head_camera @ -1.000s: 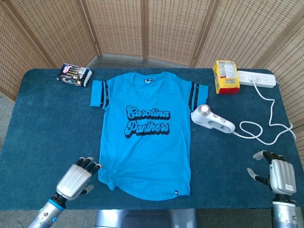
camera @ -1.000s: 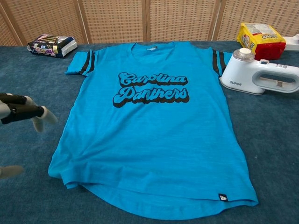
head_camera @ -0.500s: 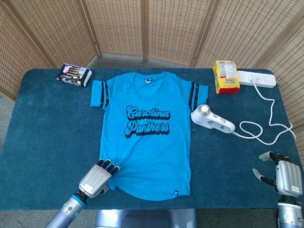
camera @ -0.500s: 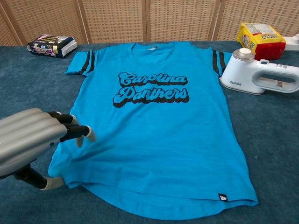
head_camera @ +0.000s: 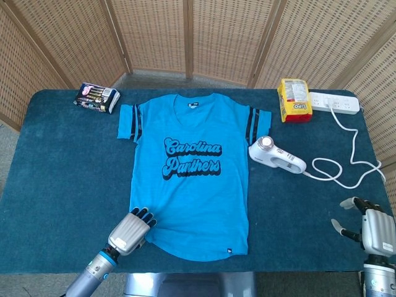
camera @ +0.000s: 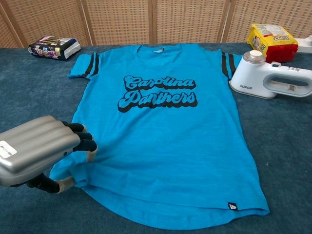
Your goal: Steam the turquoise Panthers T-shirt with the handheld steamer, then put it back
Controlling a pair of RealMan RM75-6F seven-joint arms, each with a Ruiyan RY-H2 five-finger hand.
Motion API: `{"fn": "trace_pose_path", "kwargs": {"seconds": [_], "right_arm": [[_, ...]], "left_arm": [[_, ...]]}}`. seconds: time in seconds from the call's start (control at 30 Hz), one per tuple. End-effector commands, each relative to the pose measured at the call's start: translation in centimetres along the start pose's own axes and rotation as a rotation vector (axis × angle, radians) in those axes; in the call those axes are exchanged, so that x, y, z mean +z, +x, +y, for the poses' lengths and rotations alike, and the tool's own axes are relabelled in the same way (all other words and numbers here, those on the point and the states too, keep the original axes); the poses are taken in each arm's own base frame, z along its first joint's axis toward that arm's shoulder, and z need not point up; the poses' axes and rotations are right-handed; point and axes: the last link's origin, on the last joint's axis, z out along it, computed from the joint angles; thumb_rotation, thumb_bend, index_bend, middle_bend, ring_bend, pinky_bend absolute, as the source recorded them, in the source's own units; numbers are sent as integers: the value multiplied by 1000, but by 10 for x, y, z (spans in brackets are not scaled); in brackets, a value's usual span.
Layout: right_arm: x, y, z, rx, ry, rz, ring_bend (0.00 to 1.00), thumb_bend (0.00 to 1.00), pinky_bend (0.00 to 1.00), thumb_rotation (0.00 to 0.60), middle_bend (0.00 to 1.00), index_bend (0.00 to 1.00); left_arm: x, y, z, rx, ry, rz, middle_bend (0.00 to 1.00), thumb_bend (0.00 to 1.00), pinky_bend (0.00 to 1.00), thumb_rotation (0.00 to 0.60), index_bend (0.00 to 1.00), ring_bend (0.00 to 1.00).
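Note:
The turquoise Panthers T-shirt [head_camera: 192, 173] [camera: 161, 126] lies flat, front up, in the middle of the blue table. My left hand [head_camera: 131, 229] [camera: 41, 151] is at the shirt's lower left corner. Its fingertips [camera: 88, 145] press down on the fabric and its thumb touches the hem, with a small crease between them. The white handheld steamer [head_camera: 277, 156] [camera: 270, 80] lies on its side just right of the shirt, held by nothing. My right hand [head_camera: 374, 228] hovers at the table's front right corner with fingers apart and nothing in it; the chest view does not show it.
The steamer's white cord [head_camera: 337, 173] loops back to a power strip [head_camera: 334, 102] at the far right. A yellow packet [head_camera: 293, 100] [camera: 272, 40] stands beside the strip. A dark snack packet [head_camera: 97, 97] [camera: 53, 47] lies at the far left. Wicker screens close off the back.
My left hand moved right from the bare table onto the shirt's lower left corner, then curled its fingers down onto the hem. The right hand drifted slightly to the right.

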Motion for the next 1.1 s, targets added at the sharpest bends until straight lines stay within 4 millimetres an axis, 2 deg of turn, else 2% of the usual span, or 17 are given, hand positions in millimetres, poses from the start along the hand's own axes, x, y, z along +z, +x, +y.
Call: {"fn": "trace_pose_path", "kwargs": {"seconds": [0.03,0.2,0.33,0.67,0.93,1.1], "right_arm": [[0,1,0,0,-1,2,427,226,374,594,475,460],[0,1,-1,0,0,2,427,227,374,591,475,460],[1,1,-3,-2,5,-1,427,226,374,590,475,460],[5,-2,-15,6,39,-21,427,226,375,591,475,460],[22,-4,-48,13,145,-53,428,232,392,592,475,460],[34,-8,-75,35,219,-83,426,233,392,590,469,453]], "left_arm": [[2,1,0,7,-1,-9,398,420,484,453,524,342],[6,2,0,0,7,-15,443,487,556,526,586,400],[8,4,1,-26,9,-15,464,497,595,581,613,425],[3,9,-4,-40,7,20,505,497,622,600,660,450],[-1,8,-6,-43,5,27,506,491,613,599,660,450],[0,8,-5,-47,6,20,506,489,598,600,659,451]]}}
